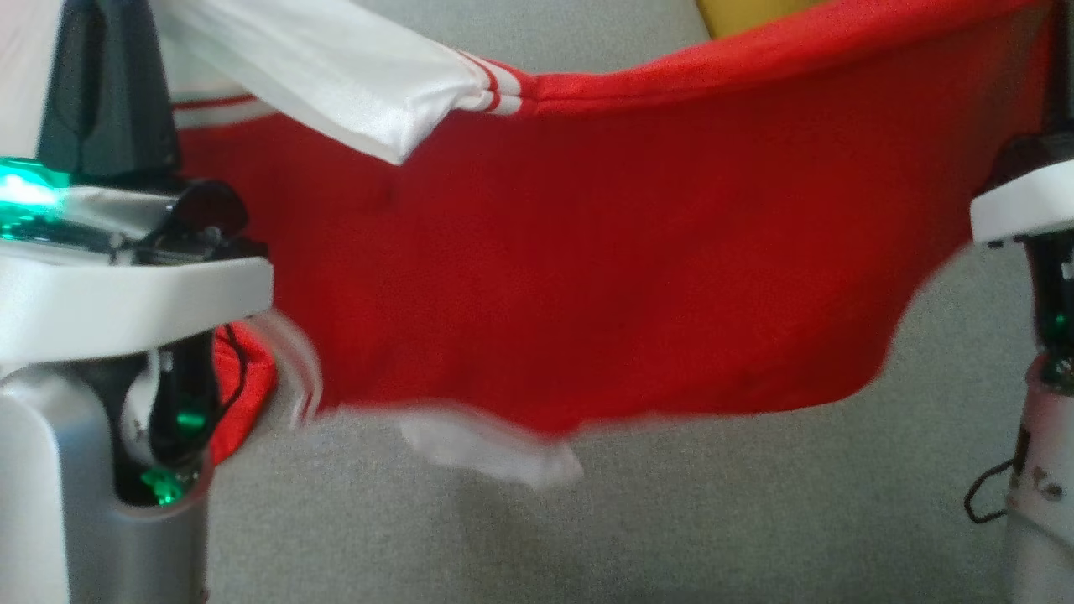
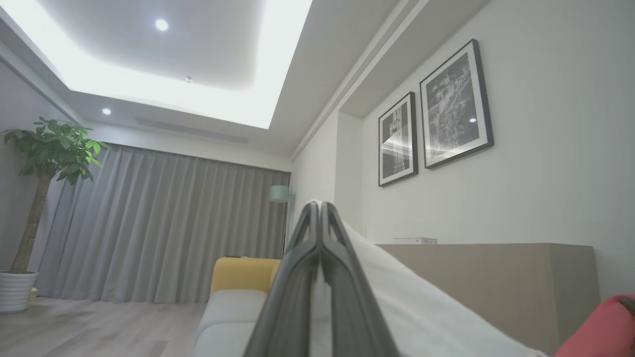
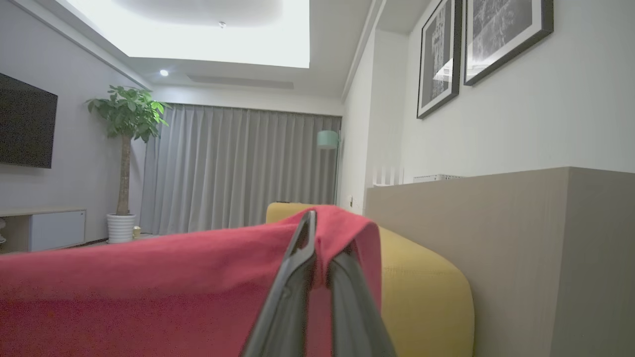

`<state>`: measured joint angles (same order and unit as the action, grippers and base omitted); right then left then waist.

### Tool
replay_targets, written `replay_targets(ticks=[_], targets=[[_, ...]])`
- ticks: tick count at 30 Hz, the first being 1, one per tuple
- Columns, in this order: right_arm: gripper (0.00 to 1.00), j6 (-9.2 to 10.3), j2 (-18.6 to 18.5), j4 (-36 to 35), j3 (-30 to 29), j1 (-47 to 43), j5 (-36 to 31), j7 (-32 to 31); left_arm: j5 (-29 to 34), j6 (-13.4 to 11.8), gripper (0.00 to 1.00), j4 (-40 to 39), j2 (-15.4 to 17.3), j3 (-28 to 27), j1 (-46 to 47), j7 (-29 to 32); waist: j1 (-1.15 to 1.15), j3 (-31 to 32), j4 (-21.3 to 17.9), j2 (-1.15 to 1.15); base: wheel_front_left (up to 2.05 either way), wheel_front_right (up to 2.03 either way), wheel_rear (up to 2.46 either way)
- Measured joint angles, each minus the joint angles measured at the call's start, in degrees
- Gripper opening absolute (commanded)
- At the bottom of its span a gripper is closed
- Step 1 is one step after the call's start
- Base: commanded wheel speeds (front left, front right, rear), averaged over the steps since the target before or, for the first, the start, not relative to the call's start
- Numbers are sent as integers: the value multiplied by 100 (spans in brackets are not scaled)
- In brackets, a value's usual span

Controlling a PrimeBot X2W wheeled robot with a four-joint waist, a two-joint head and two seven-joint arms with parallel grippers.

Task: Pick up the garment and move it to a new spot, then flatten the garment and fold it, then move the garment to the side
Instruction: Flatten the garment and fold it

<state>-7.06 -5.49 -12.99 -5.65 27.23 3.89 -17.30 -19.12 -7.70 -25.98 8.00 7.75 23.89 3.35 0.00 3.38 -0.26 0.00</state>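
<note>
The garment [image 1: 587,252] is a red top with white sleeves and red-and-white stripes. It hangs stretched across the head view between my two arms, its lower edge blurred above the grey cushion. In the left wrist view my left gripper [image 2: 320,206] is shut on the white sleeve cloth [image 2: 421,307], and a red fold [image 2: 605,327] shows at the lower right. In the right wrist view my right gripper [image 3: 317,223] is shut on the red cloth [image 3: 149,287], which drapes over its fingers. Both grippers point upward toward the room.
A grey sofa seat [image 1: 671,520] lies under the garment, with a yellow cushion [image 3: 426,297] behind it. A beige ledge [image 3: 496,248] runs along the wall with framed pictures [image 2: 454,104]. A potted plant [image 2: 44,198] and grey curtains stand far off.
</note>
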Motion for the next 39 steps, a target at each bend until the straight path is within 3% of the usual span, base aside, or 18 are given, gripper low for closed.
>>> replay_targets(ticks=[4,8,13,19,25,31,39], targets=[[0,0,136,-224,-54,-115,-8,-476,-22,-67,0,-104,74,-87,53,307,0,-101,-16,0,0,0,0],[0,0,136,-170,54,26,-124,-700,-400,11,0,369,68,-101,329,547,0,-360,-28,0,0,0,0],[0,0,43,625,352,1241,-44,-638,-533,266,0,1533,127,-162,1519,553,0,-953,-42,0,0,0,0],[0,0,-432,2493,557,3504,278,491,-423,531,0,3357,176,-196,3741,-110,2,-1850,-22,0,0,0,0],[0,0,-584,4178,592,4986,449,1834,-322,653,0,4836,67,-325,5215,-1137,3,-2676,151,0,0,0,0],[0,0,-630,5275,588,4930,335,2631,-323,933,0,5613,-33,-253,5174,-1514,1,-2876,454,0,0,0,0],[0,0,-608,6634,739,3705,389,2867,-313,1272,0,6453,-114,268,3696,-1631,1,-2904,686,-1,0,0,0]])
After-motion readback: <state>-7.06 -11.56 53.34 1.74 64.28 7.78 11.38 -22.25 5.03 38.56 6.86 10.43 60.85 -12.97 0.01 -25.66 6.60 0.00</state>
